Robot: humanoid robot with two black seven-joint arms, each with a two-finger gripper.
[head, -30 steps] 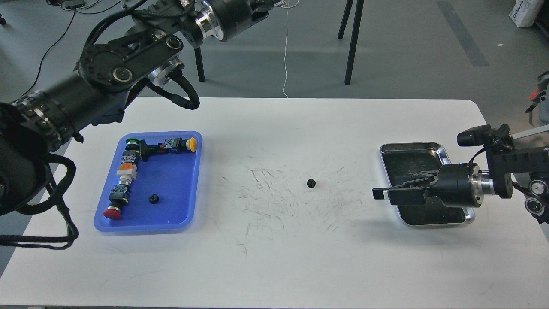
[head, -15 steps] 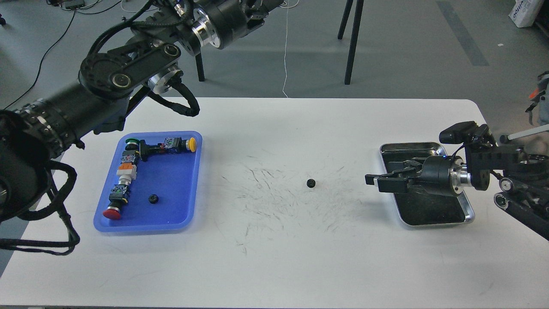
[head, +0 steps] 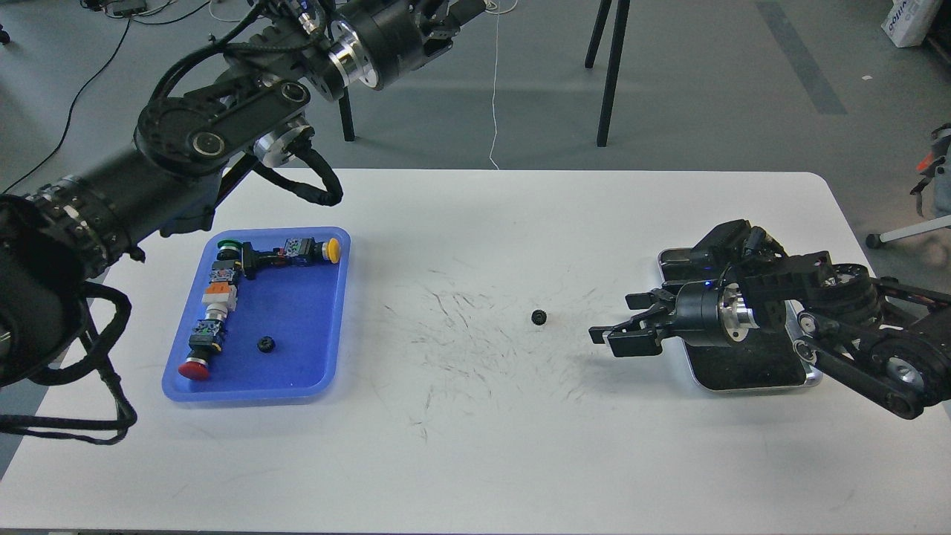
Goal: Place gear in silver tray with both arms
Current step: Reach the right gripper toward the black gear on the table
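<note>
A small black gear [head: 539, 317] lies on the bare white table near its middle. A second small black gear [head: 266, 344] sits inside the blue tray. The silver tray [head: 743, 369] is at the right, largely covered by my right arm. My right gripper [head: 617, 321] reaches left past the tray's left rim, about a hand's width right of the middle gear, open and holding nothing. My left gripper [head: 449, 15] is high at the top of the view, beyond the table's far edge, and its fingers run out of frame.
The blue plastic tray [head: 297, 371] at the left holds several push-button switches with green, yellow and red caps. My left arm [head: 200, 134] crosses above the table's far left corner. Chair legs [head: 613, 67] stand on the floor behind the table.
My right arm has swung left and lower, carrying its open gripper from over the silver tray to beyond the tray's left rim, closer to the middle gear. The left arm has shifted slightly.
</note>
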